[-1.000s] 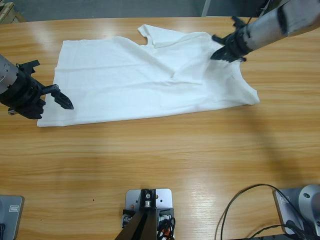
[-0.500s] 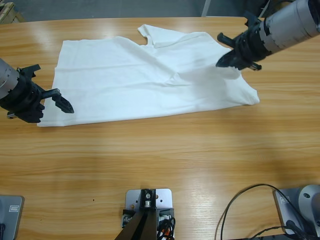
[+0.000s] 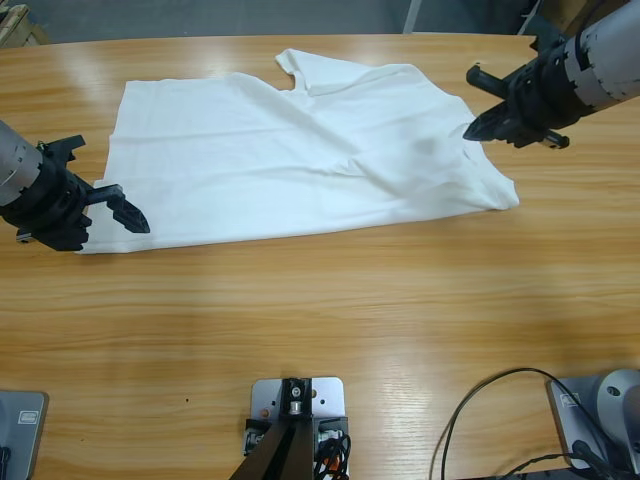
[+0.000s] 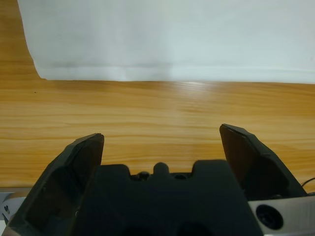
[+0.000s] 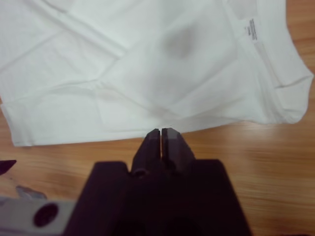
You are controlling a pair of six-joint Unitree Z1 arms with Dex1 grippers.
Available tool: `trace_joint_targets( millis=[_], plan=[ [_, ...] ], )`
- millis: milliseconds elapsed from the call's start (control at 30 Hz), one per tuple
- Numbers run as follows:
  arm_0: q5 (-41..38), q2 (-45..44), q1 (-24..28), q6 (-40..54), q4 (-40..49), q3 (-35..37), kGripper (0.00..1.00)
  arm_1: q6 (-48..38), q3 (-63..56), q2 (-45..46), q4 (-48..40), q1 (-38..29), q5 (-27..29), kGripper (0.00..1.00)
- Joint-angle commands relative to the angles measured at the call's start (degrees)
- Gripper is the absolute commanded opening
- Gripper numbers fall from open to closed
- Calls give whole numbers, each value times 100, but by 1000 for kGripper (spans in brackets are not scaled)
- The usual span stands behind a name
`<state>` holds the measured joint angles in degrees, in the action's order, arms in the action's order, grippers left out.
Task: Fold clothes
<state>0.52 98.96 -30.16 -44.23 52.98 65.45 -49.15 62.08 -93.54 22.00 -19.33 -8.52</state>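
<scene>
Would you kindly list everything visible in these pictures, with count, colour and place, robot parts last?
T-shirt: one, white, spread flat across the far half of the table, partly folded, neck label showing.
Table: one, light wood, fills the scene.
Cable: one, black, near right corner.
Left end effector: one, black, open, at the shirt's left lower corner, holding nothing.
Right end effector: one, black, shut on nothing, above the shirt's right edge.

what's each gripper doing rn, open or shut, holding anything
Left gripper: open, holding nothing, just short of the T-shirt edge.
Right gripper: shut, holding nothing, off the shirt's edge.
</scene>
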Motion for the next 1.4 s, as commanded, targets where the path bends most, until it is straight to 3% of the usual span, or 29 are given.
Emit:
trace_joint_targets(
  millis=[33, 267, 400, 567, 1000, 1133, 1333, 1400],
  plan=[
    [-92, 44, -60, -60, -114, -261, 922, 599, -1061, -168, -1346, -949, 30, 826],
    [-104, -70, -60, 82, -188, -307, 922, 250, -3038, 518, -3204, -1950, 1341, 882],
    [-161, -109, -76, 105, -192, -268, 918, 186, -3494, 588, -4030, -1978, 1577, 881],
    [-173, -165, -157, 12, -190, -243, 918, 183, -3692, 47, -5106, -1978, 1236, 880],
    [-166, -119, -157, 10, -200, -273, 922, 93, -3692, -463, -5347, -1644, 1155, 853],
    [-166, -114, -157, 16, -200, -273, 921, 204, -3671, -838, -5730, -1385, 845, 849],
    [-166, -100, -157, 10, -200, -314, 922, 538, -3568, -1063, -6117, -1208, 459, 622],
    [-166, -84, -157, 10, -204, -307, 922, 606, -3545, -1020, -6162, -1204, 367, 599]
  ],
)
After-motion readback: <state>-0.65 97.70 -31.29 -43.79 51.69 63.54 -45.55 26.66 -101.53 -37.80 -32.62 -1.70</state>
